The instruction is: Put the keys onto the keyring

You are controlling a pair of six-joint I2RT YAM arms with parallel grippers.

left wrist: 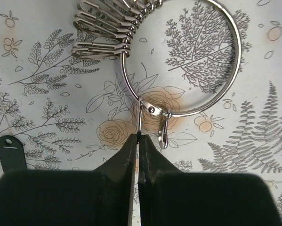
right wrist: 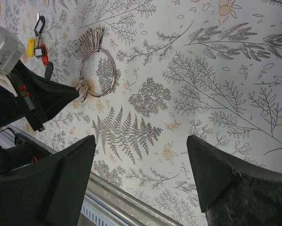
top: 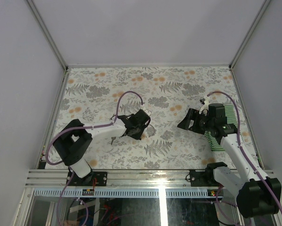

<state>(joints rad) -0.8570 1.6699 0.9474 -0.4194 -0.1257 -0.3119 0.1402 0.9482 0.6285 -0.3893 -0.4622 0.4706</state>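
Top external view shows the left gripper low over the flowered table, with the right gripper well apart from it; the ring can just be made out beside the left gripper.

Left wrist view: the fingers are clenched on the keyring at its small clasp. The thin silver hoop lies flat on the table, a fan of loops at its far side. Securing the ring seems the step in hand.

Right wrist view: its fingers are spread wide and hold nothing. The keys lie near the ring, so fetching the red-tagged one likely comes next.
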